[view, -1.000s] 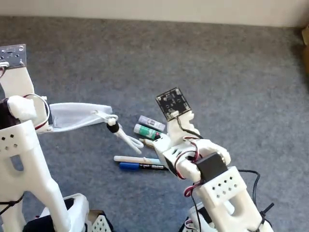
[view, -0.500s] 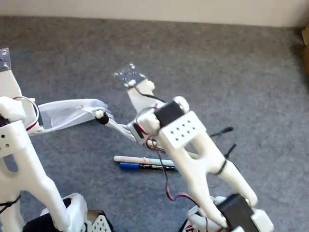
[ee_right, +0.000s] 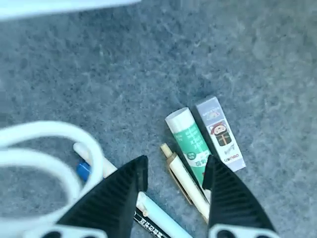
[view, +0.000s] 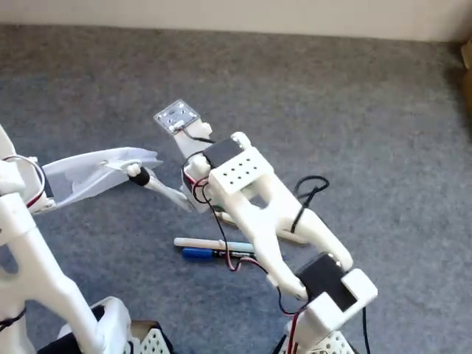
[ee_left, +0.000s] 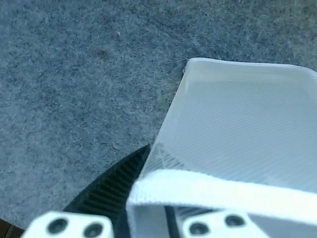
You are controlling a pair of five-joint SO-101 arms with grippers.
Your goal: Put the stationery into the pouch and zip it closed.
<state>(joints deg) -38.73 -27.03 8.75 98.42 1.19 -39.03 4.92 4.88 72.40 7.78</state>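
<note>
Pouch gripped, stationery on carpet

Left gripper (ee_left: 143,173) is clamped on the edge of the pouch (view: 96,173), which is raised at that end. Right gripper (ee_right: 176,158) hangs with jaws apart and empty over the glue stick (ee_right: 190,141), eraser (ee_right: 220,131) and beige pen (ee_right: 185,186). White pen (view: 210,243) and blue marker (view: 214,254) lie on the carpet (view: 354,110) nearby.

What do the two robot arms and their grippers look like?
The left arm and the right arm are built of white angular plastic parts. The right arm has black motor blocks, brackets with small round holes, thin red and black cables, and a small grey circuit board at the wrist. The right gripper has black tapered fingers; the left gripper shows one black ribbed finger.
</note>
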